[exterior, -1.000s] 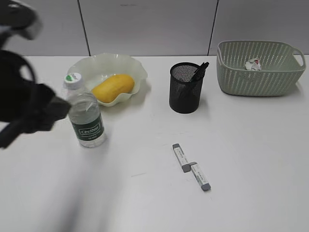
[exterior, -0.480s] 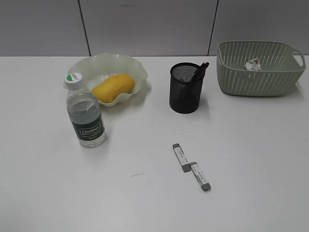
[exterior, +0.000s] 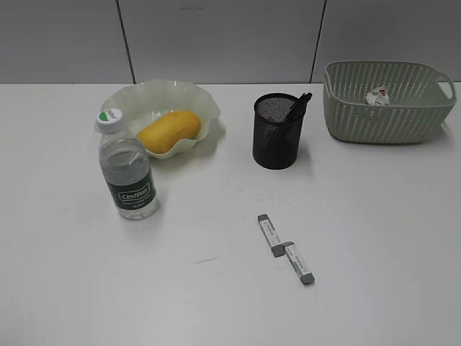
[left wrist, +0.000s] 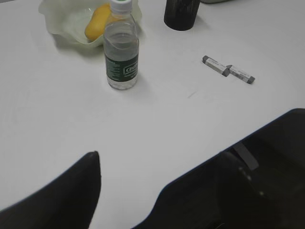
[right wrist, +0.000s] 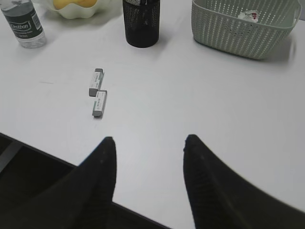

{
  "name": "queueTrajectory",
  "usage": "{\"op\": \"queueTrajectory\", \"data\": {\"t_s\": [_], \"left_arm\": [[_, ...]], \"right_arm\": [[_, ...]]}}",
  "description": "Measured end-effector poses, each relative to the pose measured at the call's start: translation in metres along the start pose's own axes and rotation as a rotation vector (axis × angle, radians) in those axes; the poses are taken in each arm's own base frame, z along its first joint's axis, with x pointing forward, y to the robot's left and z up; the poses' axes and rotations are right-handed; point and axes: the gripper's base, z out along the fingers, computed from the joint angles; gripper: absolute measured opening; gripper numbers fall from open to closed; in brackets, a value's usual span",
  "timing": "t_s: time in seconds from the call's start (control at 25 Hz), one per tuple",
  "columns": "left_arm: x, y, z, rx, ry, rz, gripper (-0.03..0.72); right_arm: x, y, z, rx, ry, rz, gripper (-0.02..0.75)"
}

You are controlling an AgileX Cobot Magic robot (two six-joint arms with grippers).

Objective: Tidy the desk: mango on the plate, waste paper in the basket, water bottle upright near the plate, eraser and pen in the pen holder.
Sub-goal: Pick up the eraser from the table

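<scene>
The mango (exterior: 168, 131) lies on the wavy green plate (exterior: 193, 94). The water bottle (exterior: 128, 175) stands upright in front of the plate, also in the left wrist view (left wrist: 122, 57). The pen (exterior: 300, 104) leans in the black mesh pen holder (exterior: 275, 140). Two grey-ended erasers (exterior: 271, 235) (exterior: 299, 262) lie end to end on the desk (exterior: 374, 216). The waste paper (exterior: 377, 96) sits in the basket (exterior: 385, 112). No gripper shows in the exterior view. My left gripper (left wrist: 143, 183) is open and empty, well short of the bottle. My right gripper (right wrist: 149, 140) is open and empty, short of the erasers (right wrist: 98, 92).
A dark edge and robot base fill the lower right of the left wrist view (left wrist: 248, 181) and the lower left of the right wrist view (right wrist: 28, 191). A grey panelled wall (exterior: 216, 36) runs behind the desk.
The left arm, blurred beside the bottle one second ago, has drawn back out of the exterior view. The bottle stands upright where it was. Nothing else moved.
</scene>
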Motion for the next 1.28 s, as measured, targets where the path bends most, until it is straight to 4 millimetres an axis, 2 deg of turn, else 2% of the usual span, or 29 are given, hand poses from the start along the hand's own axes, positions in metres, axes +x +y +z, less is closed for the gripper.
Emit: {"op": "queueTrajectory", "data": {"t_s": [0.16,0.28,0.36,0.44,0.52,0.68,0.8,0.92,1.04,1.28], "left_arm": [[0.002,0.001,-0.004,-0.027,-0.028,-0.022,0.561],[0.006,0.002,-0.010,-0.099,-0.077,-0.072,0.561],[0.009,0.002,-0.015,-0.173,-0.123,-0.118,0.561],[0.012,0.001,-0.019,-0.248,-0.155,-0.160,0.561],[0.013,0.000,-0.020,-0.323,-0.169,-0.199,0.561],[0.014,-0.002,-0.020,-0.447,-0.186,-0.255,0.561],[0.014,-0.003,-0.021,-0.488,-0.189,-0.266,0.561],[0.014,-0.003,-0.021,-0.494,-0.188,-0.262,0.561],[0.014,-0.003,-0.021,-0.494,-0.186,-0.251,0.561],[0.014,-0.004,-0.020,-0.477,-0.182,-0.242,0.561]], "right_arm": [[-0.014,0.001,0.014,-0.001,0.071,-0.003,0.371],[-0.035,0.004,0.048,-0.004,0.140,-0.009,0.371],[-0.048,0.006,0.084,-0.007,0.192,-0.015,0.371],[-0.053,0.009,0.124,-0.010,0.271,-0.020,0.371],[-0.049,0.011,0.171,-0.013,0.409,-0.016,0.371],[-0.033,0.018,0.248,-0.021,0.658,0.054,0.377],[-0.021,0.027,0.293,-0.033,0.776,0.079,0.393],[-0.009,0.046,0.324,-0.064,0.850,0.046,0.395],[0.005,0.060,0.346,-0.069,0.908,0.047,0.396],[0.024,0.063,0.365,-0.052,0.965,0.060,0.396]]}}
